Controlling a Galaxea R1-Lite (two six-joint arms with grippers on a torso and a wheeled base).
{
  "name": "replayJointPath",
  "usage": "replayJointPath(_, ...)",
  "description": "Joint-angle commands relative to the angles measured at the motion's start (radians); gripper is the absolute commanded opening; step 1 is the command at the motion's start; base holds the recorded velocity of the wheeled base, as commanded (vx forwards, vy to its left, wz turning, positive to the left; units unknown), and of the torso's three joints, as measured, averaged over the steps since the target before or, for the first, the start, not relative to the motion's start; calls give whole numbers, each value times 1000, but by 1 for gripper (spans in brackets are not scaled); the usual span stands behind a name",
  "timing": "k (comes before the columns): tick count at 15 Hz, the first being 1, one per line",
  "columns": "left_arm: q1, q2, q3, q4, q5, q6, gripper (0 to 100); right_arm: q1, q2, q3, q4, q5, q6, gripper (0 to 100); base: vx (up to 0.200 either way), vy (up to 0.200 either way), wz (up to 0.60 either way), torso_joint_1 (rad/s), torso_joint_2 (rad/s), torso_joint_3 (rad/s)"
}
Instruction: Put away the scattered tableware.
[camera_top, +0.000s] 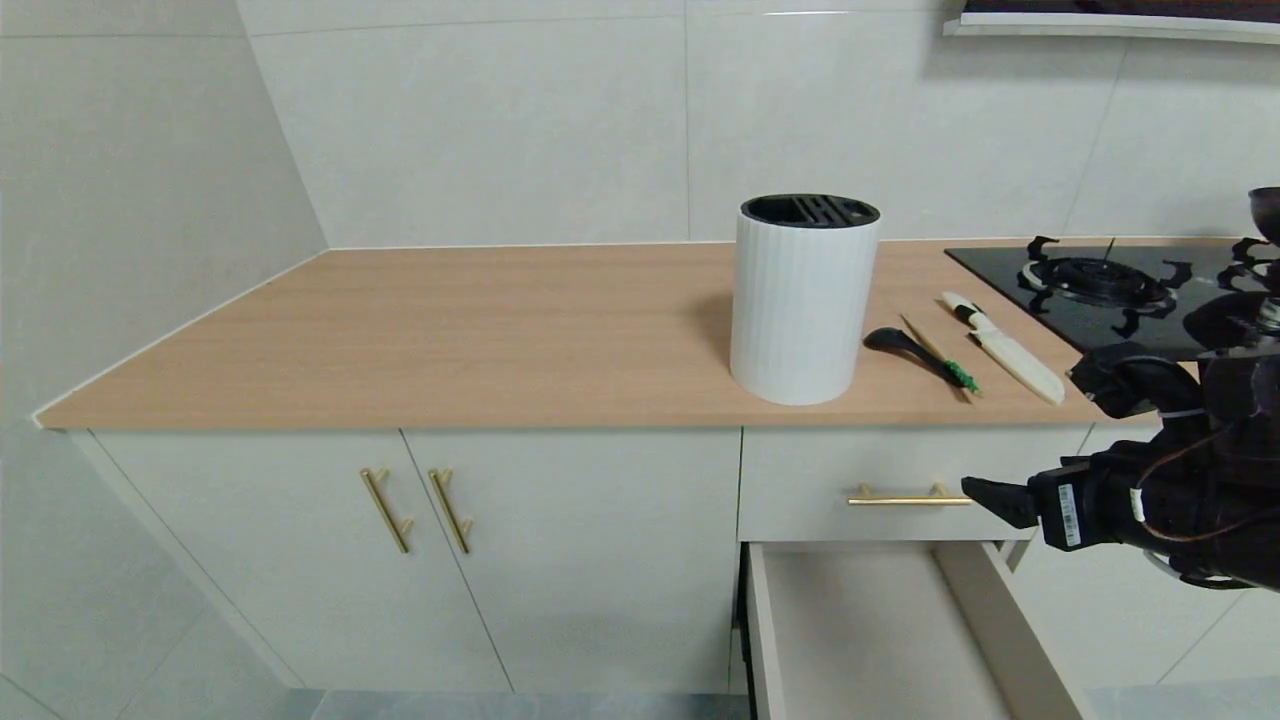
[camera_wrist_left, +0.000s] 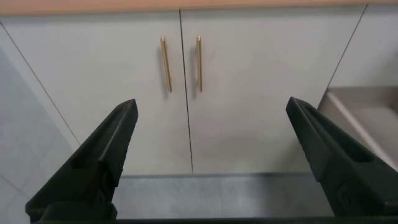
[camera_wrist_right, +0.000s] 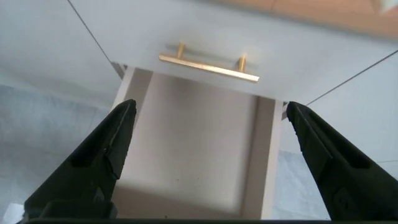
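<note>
A black spoon with a green-tipped handle, a wooden chopstick and a white-bladed knife lie side by side on the wooden counter. They are just right of a white ribbed utensil holder with a black slotted top. My right gripper is open and holds nothing. It hangs below the counter edge, in front of the upper drawer's gold handle and above the open lower drawer. My left gripper is open and holds nothing, facing the cabinet doors.
A black gas hob sits on the counter right of the knife. The open drawer is bare inside and juts out from the cabinet front. Two cabinet doors with gold handles are to its left. Tiled walls close the back and left.
</note>
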Motion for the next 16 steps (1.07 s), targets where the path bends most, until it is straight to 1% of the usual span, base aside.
replayJointPath(1,0,2,0,-1,1,0,100,0,5,0,0,0,1,100,0,0,0,207,-500,-281)
replayJointPath(4,0,2,0,-1,-1,0,100,0,4,0,0,0,1,100,0,0,0,146,-329,-185)
replayJointPath(6,0,2,0,-1,-1,0,100,0,7,-2,0,1,2,100,0,0,0,41,-78,-46)
replayJointPath(8,0,2,0,-1,1,0,100,0,15,-28,-31,9,-2,100,0,0,0,0,0,0)
replayJointPath(9,0,2,0,-1,-1,0,100,0,81,-104,-48,-3,-1,100,0,0,0,0,0,0)
replayJointPath(11,0,2,0,-1,-1,0,100,-2,156,-203,-37,-34,-1,100,0,0,0,0,0,0)
replayJointPath(13,0,2,0,-1,-1,0,100,-17,216,-316,26,-45,10,100,0,0,0,0,0,0)
replayJointPath(16,0,2,0,-1,-1,0,100,-34,291,-440,171,-65,110,100,0,0,0,0,0,0)
